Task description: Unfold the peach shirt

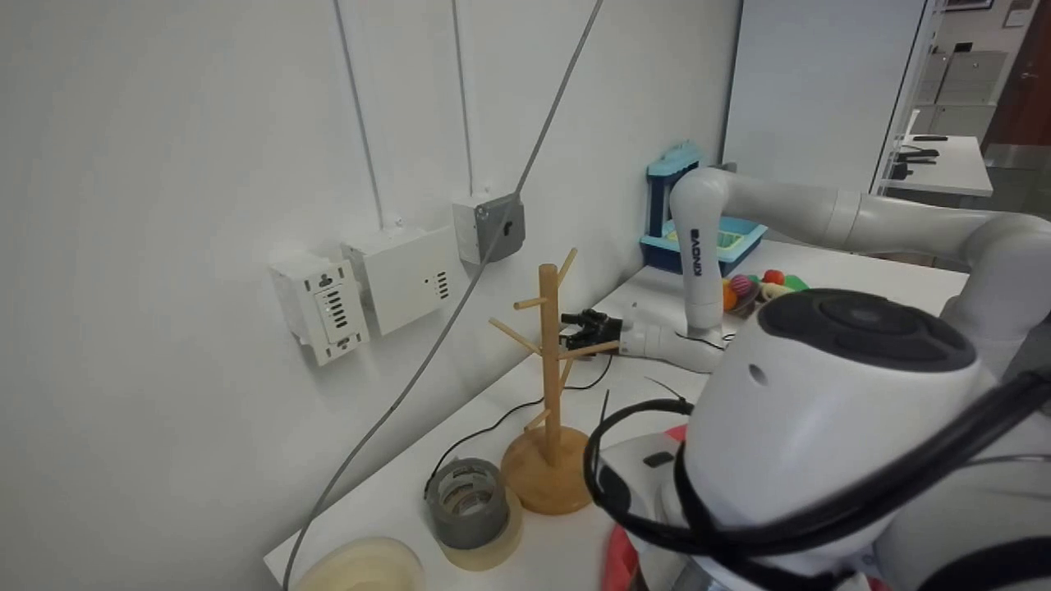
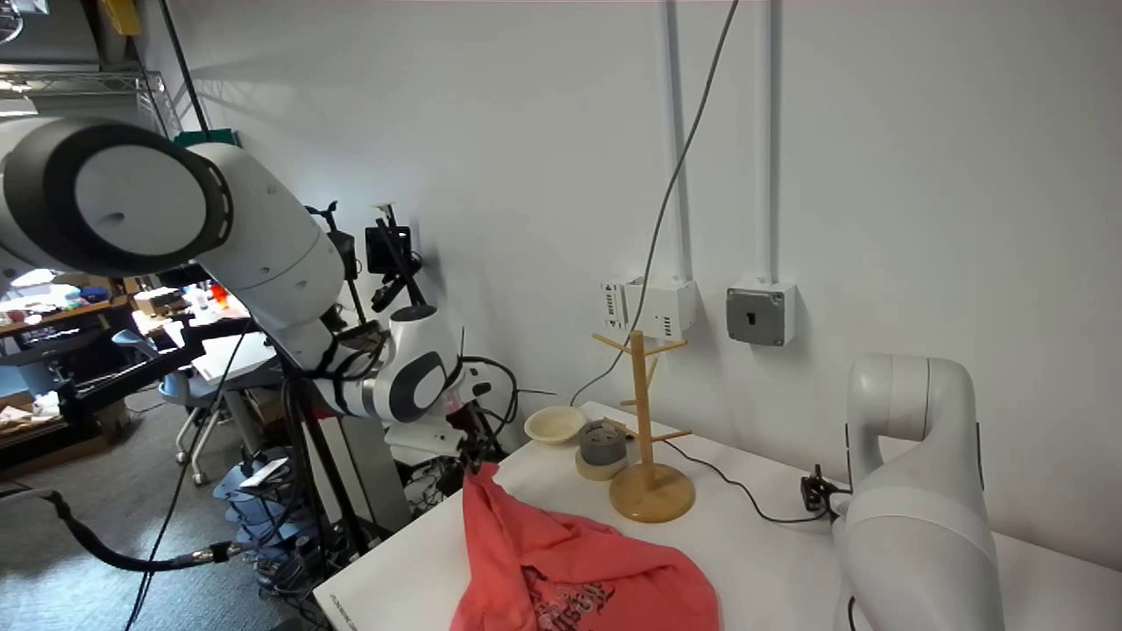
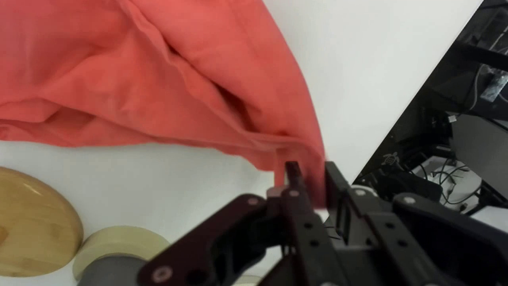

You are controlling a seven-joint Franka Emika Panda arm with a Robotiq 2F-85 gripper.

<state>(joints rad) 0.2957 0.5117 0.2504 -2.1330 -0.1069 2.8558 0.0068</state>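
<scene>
The peach shirt point(image 2: 614, 556) lies crumpled on the white table, its dark graphic facing up in an exterior view. One corner rises to a peak at my gripper point(image 2: 476, 457), near the table's edge. In the wrist view, the bunched corner of the shirt point(image 3: 131, 79) runs between the two fingertips of the gripper point(image 3: 312, 169) and fills the narrow gap. The fingers are opening on this corner. The rest of the fabric spreads away with folds and a ridge. In an exterior view, only bits of the shirt point(image 1: 621, 562) show and the fingers are out of frame.
A wooden mug tree point(image 2: 642, 412) stands just behind the shirt. Stacked tape rolls point(image 2: 602, 445) and a cream bowl point(image 2: 555, 424) are beside it, along the wall. A second white arm point(image 2: 912, 517) rests farther along the table. A toy sink point(image 1: 661, 213) stands beyond it.
</scene>
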